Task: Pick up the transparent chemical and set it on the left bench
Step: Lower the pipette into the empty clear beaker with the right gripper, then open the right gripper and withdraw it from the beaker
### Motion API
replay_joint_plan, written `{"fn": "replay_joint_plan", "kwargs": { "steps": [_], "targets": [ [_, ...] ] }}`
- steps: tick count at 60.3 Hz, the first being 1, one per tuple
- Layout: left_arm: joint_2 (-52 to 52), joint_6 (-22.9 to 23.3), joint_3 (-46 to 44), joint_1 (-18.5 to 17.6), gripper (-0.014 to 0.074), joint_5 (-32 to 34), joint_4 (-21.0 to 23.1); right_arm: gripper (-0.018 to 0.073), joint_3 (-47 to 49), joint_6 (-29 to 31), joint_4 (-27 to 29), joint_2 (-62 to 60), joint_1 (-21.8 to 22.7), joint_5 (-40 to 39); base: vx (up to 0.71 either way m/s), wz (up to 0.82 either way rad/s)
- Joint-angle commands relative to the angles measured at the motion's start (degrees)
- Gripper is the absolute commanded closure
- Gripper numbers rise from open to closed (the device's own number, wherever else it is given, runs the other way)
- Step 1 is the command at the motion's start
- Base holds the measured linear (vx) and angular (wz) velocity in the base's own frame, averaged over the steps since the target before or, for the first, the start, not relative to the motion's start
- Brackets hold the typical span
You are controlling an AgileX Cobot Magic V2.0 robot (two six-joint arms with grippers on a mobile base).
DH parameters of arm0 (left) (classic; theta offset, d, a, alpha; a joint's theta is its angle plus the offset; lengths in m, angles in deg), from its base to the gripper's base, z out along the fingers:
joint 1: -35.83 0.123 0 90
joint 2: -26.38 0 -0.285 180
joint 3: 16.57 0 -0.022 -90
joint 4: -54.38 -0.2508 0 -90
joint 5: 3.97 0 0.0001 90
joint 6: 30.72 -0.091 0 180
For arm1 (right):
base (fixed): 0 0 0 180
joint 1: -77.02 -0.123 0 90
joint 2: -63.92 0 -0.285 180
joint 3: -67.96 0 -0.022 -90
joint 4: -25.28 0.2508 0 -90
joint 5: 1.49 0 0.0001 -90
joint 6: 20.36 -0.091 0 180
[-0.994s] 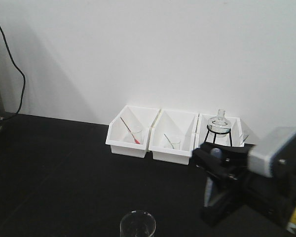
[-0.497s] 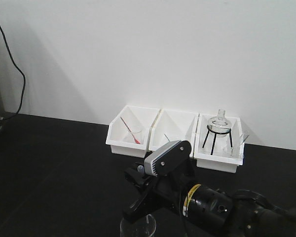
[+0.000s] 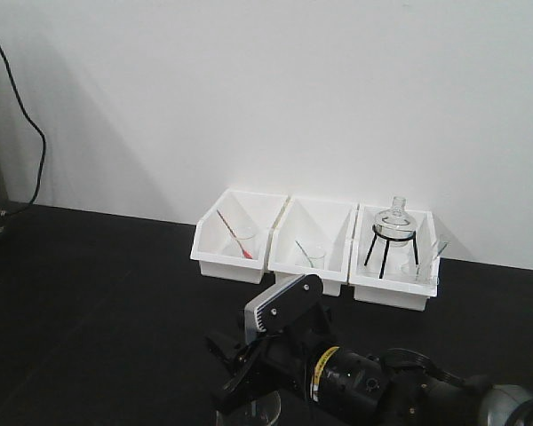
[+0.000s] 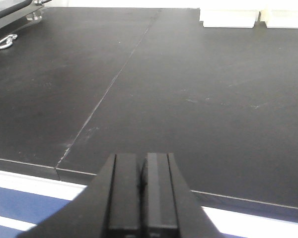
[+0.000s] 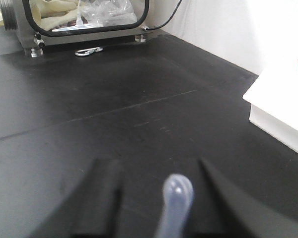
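Low at the front of the bench, the right gripper (image 5: 156, 193) is seen with its two dark fingers (image 5: 102, 198) spread well apart. Between them, the rounded bulb of the transparent chemical (image 5: 175, 201) rises from below the frame; neither finger is seen touching it, so whether it is gripped lower down cannot be told. In the front view the same arm is stretched across the lower edge, its gripper above the rim of a glass beaker (image 3: 268, 411) that is cut off by the frame.

The left gripper (image 4: 140, 193) is pressed fully together, its pads meeting with nothing held between them, and it is poised over the near edge of the left bench (image 4: 198, 99).

Further out, three white bins (image 3: 313, 248) are lined up against the white wall. A red-tinted pipette (image 3: 233, 235) is leaned in a small beaker in the left bin. A green-tinted pipette (image 3: 304, 252) is stood in another in the middle bin. A round glass flask (image 3: 394, 221) is set on a black tripod (image 3: 391, 253) in the right bin. A black cable (image 3: 22, 106) is hung down the wall at far left.
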Motion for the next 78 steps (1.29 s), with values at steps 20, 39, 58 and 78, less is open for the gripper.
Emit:
{"fn": "replay_joint_plan", "kwargs": {
  "steps": [20,39,58,78],
  "targets": [
    [1.1,0.4,0.9,-0.1,0.06,4.5,0.0,0.005,-3.7,-1.8,0.2,-14.7,0.2,4.8,0.0,0.0],
    [1.1,0.4,0.9,-0.1,0.06,4.5,0.0,0.005,-20.8,-3.1,0.7,-40.4,0.2,14.0,0.0,0.0],
    [1.1,0.4,0.9,-0.1,0.06,4.5,0.0,0.005,-25.7,-3.5,0.9,-52.2,0.2,24.8,0.0,0.0],
    [1.1,0.4,0.9,-0.1,0.06,4.5,0.0,0.0128,-25.9,-2.8,4.8,-60.3,4.2,38.4,0.0,0.0]
  ]
}}
